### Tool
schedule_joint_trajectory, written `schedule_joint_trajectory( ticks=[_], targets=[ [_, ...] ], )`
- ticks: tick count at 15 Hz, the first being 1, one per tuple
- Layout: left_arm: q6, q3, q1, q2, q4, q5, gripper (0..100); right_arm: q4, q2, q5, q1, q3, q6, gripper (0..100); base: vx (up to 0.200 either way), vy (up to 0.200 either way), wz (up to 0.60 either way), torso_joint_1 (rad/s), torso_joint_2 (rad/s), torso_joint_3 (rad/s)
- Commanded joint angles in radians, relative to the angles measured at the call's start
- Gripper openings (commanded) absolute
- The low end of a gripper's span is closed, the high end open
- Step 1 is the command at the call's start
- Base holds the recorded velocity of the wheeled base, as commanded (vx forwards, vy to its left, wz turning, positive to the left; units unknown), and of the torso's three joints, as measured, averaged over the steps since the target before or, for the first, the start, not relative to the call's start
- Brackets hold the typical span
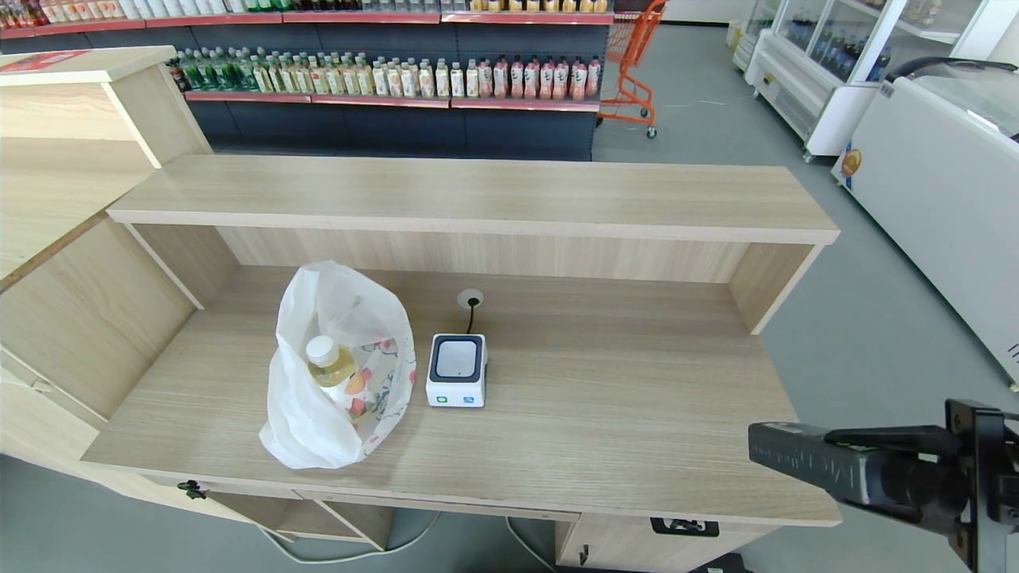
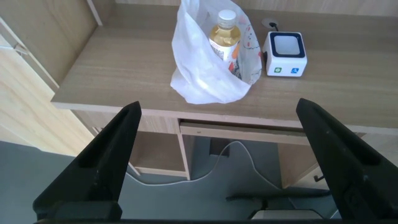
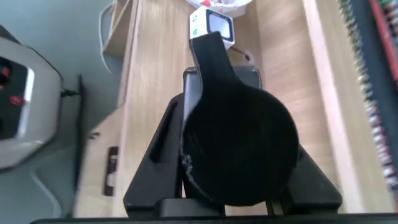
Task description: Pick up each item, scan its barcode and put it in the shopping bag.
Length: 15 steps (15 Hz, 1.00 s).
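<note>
Looking down from the head, the shopping bag (image 1: 296,414) stands open on the left of the surface (image 1: 621,398) with 1 bottle (image 1: 329,364) upright inside, bagged already. The scanner (image 1: 457,370) sits just beside it, keeping the carry short. The right gripper (image 1: 784,455) hangs off the near right corner; it grips an item. Left wrist view: the left gripper (image 2: 216,113) hangs before the front edge, fingers (image 2: 106,162) wide apart, empty. Right wrist view: the scanner lies ahead.

Bottle (image 1: 330,364) in shopping bag (image 1: 293,426) beside scanner (image 1: 456,371)
</note>
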Motion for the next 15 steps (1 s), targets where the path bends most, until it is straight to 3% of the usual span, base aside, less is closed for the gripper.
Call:
schedule_joint_trajectory(
  ticks=[1, 3, 5, 6, 7, 9, 12, 15],
  targets=[
    [0.000, 0.000, 0.001, 0.000, 0.000, 0.000, 100, 0.018, -0.038, -0.012, -0.015, 0.007, 0.216, 0, 0.000, 0.000, 0.00, 0.000, 0.00, 0.000],
    [0.000, 0.000, 0.001, 0.000, 0.000, 0.000, 100, 0.012, -0.045, -0.016, -0.017, -0.039, 0.593, 0, 0.000, 0.000, 0.00, 0.000, 0.00, 0.000],
    [0.000, 0.000, 0.001, 0.000, 0.000, 0.000, 100, 0.000, -0.052, -0.018, -0.028, -0.096, 1.095, 0, 0.000, 0.000, 0.00, 0.000, 0.00, 0.000],
    [0.000, 0.000, 0.000, 0.000, 0.000, 0.000, 100, -0.011, -0.055, -0.019, -0.040, -0.102, 1.204, 0, 0.000, 0.000, 0.00, 0.000, 0.00, 0.000],
    [0.000, 0.000, 0.001, 0.000, 0.000, 0.000, 100, -0.036, -0.062, -0.033, -0.103, -0.101, 1.551, 0, 0.000, 0.000, 0.00, 0.000, 0.00, 0.000],
    [0.000, 0.000, 0.001, 0.000, 0.000, 0.000, 100, -0.051, -0.069, -0.048, -0.129, -0.079, 1.917, 0, 0.000, 0.000, 0.00, 0.000, 0.00, 0.000],
    [0.000, 0.000, 0.000, 0.000, 0.000, 0.000, 100, -0.054, -0.083, -0.070, -0.149, -0.056, 2.177, 0, 0.000, 0.000, 0.00, 0.000, 0.00, 0.000],
    [0.000, 0.000, 0.000, 0.000, 0.000, 0.000, 100, -0.054, -0.083, -0.119, -0.147, -0.069, 2.212, 0, 0.000, 0.000, 0.00, 0.000, 0.00, 0.000]
  ],
)
